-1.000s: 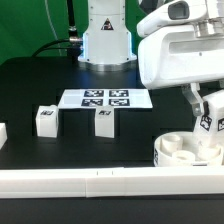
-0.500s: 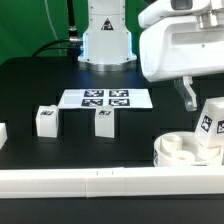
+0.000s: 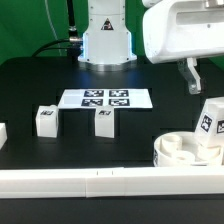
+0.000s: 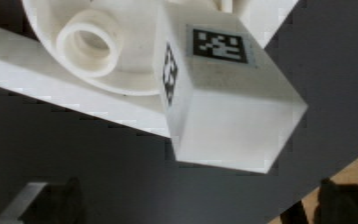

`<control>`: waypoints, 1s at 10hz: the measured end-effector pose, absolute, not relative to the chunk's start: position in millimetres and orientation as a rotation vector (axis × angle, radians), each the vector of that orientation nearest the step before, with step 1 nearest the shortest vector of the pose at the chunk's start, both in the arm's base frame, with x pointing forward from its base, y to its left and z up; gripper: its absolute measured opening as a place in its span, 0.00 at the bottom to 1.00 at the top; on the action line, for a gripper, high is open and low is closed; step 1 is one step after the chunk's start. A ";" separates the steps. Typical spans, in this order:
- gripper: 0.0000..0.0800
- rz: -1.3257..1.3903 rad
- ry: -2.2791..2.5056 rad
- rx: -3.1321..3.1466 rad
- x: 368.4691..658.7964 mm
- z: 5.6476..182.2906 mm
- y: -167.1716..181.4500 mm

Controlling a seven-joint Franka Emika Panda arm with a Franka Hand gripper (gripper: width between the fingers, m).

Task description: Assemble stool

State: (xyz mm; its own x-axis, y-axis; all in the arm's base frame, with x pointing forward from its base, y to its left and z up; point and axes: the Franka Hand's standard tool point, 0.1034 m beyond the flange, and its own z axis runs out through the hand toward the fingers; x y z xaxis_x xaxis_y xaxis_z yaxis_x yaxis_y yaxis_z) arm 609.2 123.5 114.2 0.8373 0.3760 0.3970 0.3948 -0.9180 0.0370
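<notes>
Up from the seat goes the pincer (image 3: 203,78): half a second ago its dark finger (image 3: 190,76) hung just above the standing leg (image 3: 208,125), and now it sits higher, well clear of that leg, which has stayed where it was. The white arm housing (image 3: 185,30) fills the top of the exterior view's right side.

The black bench (image 3: 40,90) carries everything. A long white rail (image 3: 80,182) runs along its near edge. The marker board (image 3: 105,98) lies flat toward the back, in front of the robot base (image 3: 105,35).

The round white seat (image 3: 178,150) lies at the exterior view's right, just behind the rail, with its ribbed underside up. The standing leg rests on the seat's right part, leaning slightly, its tag facing the camera, directly below the pincer and apart from it. Whether it is locked into the seat cannot be told.

Two loose legs (image 3: 46,120) (image 3: 105,120) stand on the bench in front of the marker board, well apart from the seat.

From the wrist, the leg's block end looms large below the camera and its tag (image 4: 220,45) is sharp. Blurred grey fingers (image 4: 43,195) show far to either side, so the pincer is spread wide and holds nothing.
</notes>
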 end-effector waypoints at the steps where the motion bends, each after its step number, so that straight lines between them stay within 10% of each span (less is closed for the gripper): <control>1: 0.81 -0.598 -0.630 -2.970 608.0 112.7 123.7; 10: 0.81 -0.131 -0.713 -2.983 600.4 106.8 128.3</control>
State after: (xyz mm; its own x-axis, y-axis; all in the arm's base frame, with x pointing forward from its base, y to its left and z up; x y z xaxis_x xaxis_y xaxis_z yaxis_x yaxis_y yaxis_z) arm 600.4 128.3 106.8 0.8884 0.4480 0.0998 0.4542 -0.8895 -0.0500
